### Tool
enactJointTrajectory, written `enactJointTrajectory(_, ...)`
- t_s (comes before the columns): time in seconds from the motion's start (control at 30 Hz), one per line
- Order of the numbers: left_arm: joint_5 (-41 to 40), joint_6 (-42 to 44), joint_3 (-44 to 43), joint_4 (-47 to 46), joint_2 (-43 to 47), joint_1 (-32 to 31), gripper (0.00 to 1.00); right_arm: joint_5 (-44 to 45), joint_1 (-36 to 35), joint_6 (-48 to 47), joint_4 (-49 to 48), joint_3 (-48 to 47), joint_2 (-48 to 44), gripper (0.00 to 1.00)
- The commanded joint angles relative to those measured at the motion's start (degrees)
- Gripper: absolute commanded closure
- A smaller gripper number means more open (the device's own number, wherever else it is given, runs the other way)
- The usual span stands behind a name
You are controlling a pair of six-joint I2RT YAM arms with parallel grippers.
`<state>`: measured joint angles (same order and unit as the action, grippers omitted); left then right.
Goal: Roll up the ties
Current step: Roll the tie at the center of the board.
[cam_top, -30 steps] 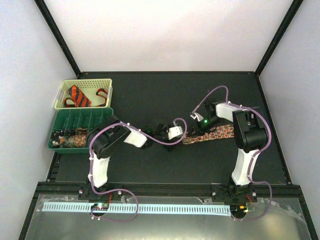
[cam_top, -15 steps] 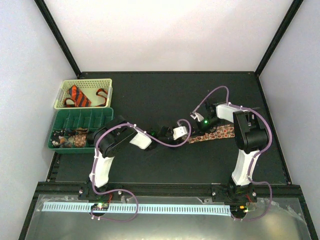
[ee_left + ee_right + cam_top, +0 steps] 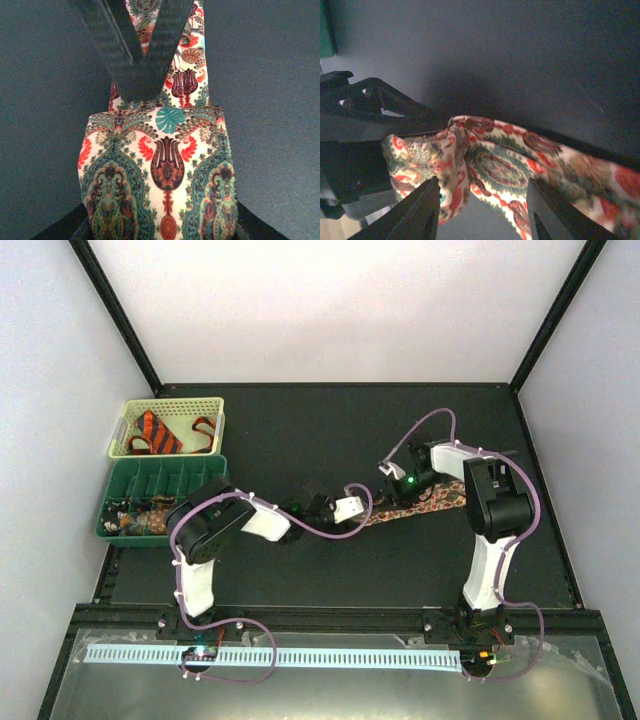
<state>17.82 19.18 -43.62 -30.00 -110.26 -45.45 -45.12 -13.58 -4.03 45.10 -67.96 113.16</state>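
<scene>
One tie lies on the counter, right of centre.
Folded end inside left gripper, grip unclear; right gripper open.

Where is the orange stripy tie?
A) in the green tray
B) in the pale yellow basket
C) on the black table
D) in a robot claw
B: the orange striped tie lies inside the pale basket, which stands just behind the green tray.

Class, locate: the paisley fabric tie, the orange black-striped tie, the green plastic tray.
Paisley fabric tie (image 3: 165, 165): left wrist view, folded end.
Orange black-striped tie (image 3: 158, 432): top view, bunched middle.
Green plastic tray (image 3: 162, 479): top view, bare divider section.
</scene>
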Motion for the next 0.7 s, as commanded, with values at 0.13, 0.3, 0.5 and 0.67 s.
enactJointTrajectory(0.13,-1.5,2.0,-1.7,10.0,-1.8,0.2,0.56,-6.1,-0.8,-0.2,5.0,-1.0,-3.1,0.46)
enactJointTrajectory(0.3,-1.4,2.1,-2.4,10.6,-2.3,0.1,0.56,-5.0,-2.2,0.3,4.0,-2.3,-0.2,0.55)
enactJointTrajectory(0.5,-1.4,1.9,-2.4,10.9,-2.2,0.1,0.55,-0.8,-2.1,-0.5,4.1,-3.6,1.5,0.86)
enactJointTrajectory(0.67,0.3,1.4,-3.3,11.1,-2.0,0.3,0.49,2.3,-2.1,-1.2,3.7,-2.9,1.7,0.99)
